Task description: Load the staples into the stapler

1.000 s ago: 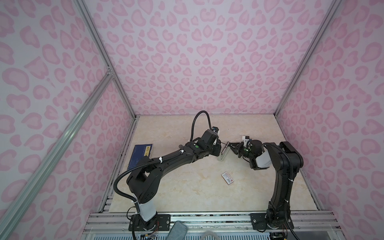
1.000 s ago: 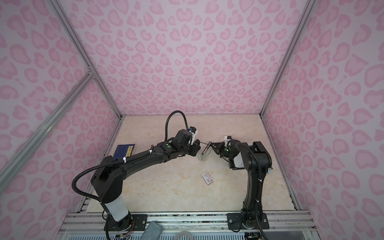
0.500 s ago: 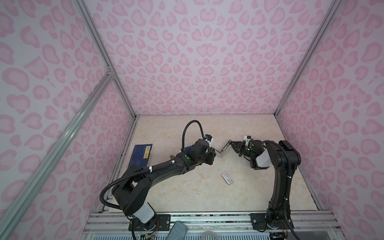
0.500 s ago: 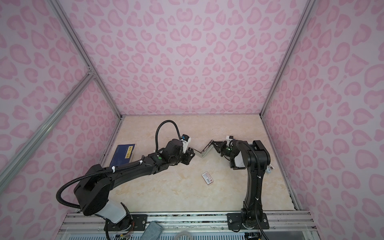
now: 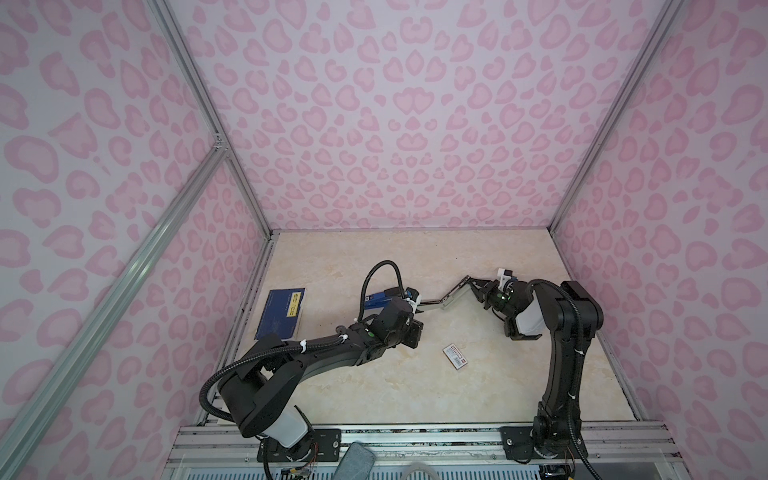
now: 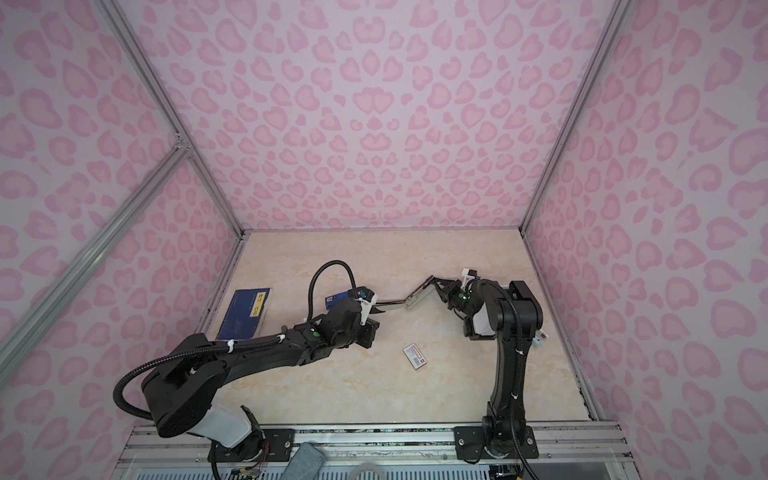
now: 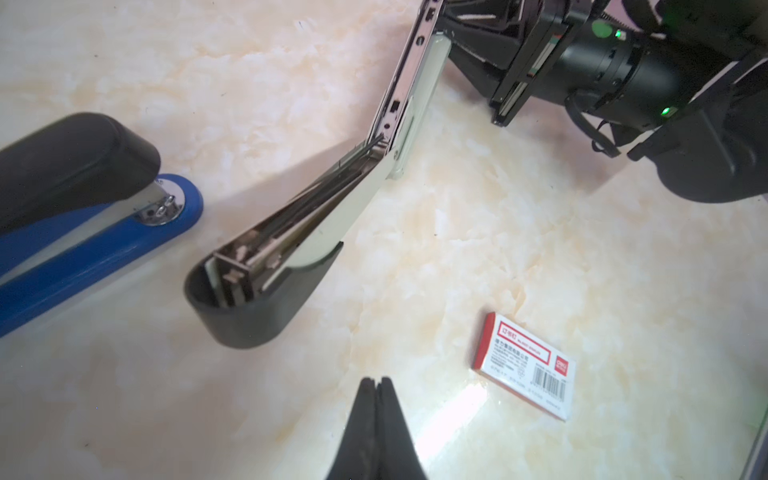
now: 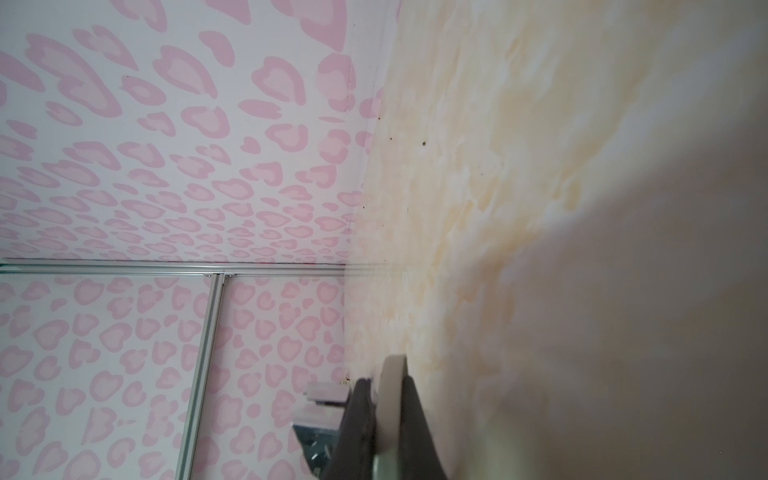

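Observation:
The stapler (image 5: 451,294) is swung wide open and held off the table. My right gripper (image 5: 478,289) is shut on the stapler's pale base (image 8: 392,386). Its black-capped lid (image 7: 257,307) hangs down towards my left arm, with the metal channel (image 7: 399,91) bare. My left gripper (image 7: 376,384) is shut and empty, a short way back from the lid. The small white box with a red label (image 5: 455,356) (image 7: 525,370) lies closed on the table beside the left gripper. The staples themselves are hidden.
A second, blue stapler (image 5: 376,300) (image 7: 83,232) lies just beyond my left wrist. A dark blue booklet (image 5: 282,313) lies by the left wall. Pink patterned walls (image 5: 395,124) close in three sides, and a metal rail (image 5: 415,436) runs along the front.
My left arm has drawn back towards the front left from the stapler, and its jaws have closed. The stapler's lid has unfolded from a tight V to a wide spread. The right gripper moved a little to the right.

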You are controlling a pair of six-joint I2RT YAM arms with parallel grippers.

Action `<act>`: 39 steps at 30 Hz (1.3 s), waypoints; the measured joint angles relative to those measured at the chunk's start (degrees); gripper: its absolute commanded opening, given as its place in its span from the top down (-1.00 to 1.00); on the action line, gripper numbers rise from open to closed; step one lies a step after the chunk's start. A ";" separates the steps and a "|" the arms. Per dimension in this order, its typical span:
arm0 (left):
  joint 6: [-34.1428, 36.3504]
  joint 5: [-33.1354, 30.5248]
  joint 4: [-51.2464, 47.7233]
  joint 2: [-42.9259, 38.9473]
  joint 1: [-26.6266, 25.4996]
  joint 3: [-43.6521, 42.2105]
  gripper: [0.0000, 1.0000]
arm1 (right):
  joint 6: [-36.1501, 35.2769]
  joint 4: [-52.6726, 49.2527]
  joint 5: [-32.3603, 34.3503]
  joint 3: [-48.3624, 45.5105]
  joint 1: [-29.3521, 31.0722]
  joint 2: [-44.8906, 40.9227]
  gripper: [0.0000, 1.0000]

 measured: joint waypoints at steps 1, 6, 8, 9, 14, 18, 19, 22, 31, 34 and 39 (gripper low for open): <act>0.00 -0.13 0.00 0.24 0.00 -0.13 0.92 | -0.09 0.11 0.04 0.00 0.00 0.04 1.00; -0.04 -0.61 0.07 1.60 0.04 -0.44 0.88 | -0.63 1.18 0.57 -0.39 0.00 0.15 1.00; -0.52 -0.87 0.52 1.62 0.04 -0.74 0.84 | -0.98 1.55 0.66 -0.63 0.02 0.15 1.00; -0.68 -0.92 0.76 1.62 0.04 -0.90 0.82 | -1.29 1.79 0.66 -0.81 0.00 0.13 0.99; -1.49 -1.55 0.83 1.27 -0.02 -2.08 0.75 | -2.64 1.40 1.29 -1.88 -0.02 -0.74 0.54; -1.70 -2.12 0.83 -0.24 -0.02 -3.02 0.74 | -4.79 -2.25 2.14 -3.65 -0.46 -3.19 0.27; -1.73 -2.29 0.81 -0.44 -0.02 -3.10 0.74 | -5.29 -3.34 2.16 -4.17 -0.72 -3.91 0.24; -1.75 -2.67 0.83 -0.74 -0.02 -3.13 0.74 | -7.32 -7.96 3.13 -5.66 -1.75 -6.67 0.16; -1.73 -2.95 0.74 -0.33 -0.02 -2.78 0.71 | -21.55 -37.53 10.45 -5.53 -3.56 -20.92 0.01; -2.03 -3.15 0.59 -0.55 -0.04 -2.78 0.67 | -27.50 -47.84 13.92 -3.89 -2.78 -26.05 -0.08; -2.86 -3.89 0.59 -2.80 -0.04 -3.98 0.39 | -41.03 -65.26 21.81 4.17 5.05 -31.74 -0.29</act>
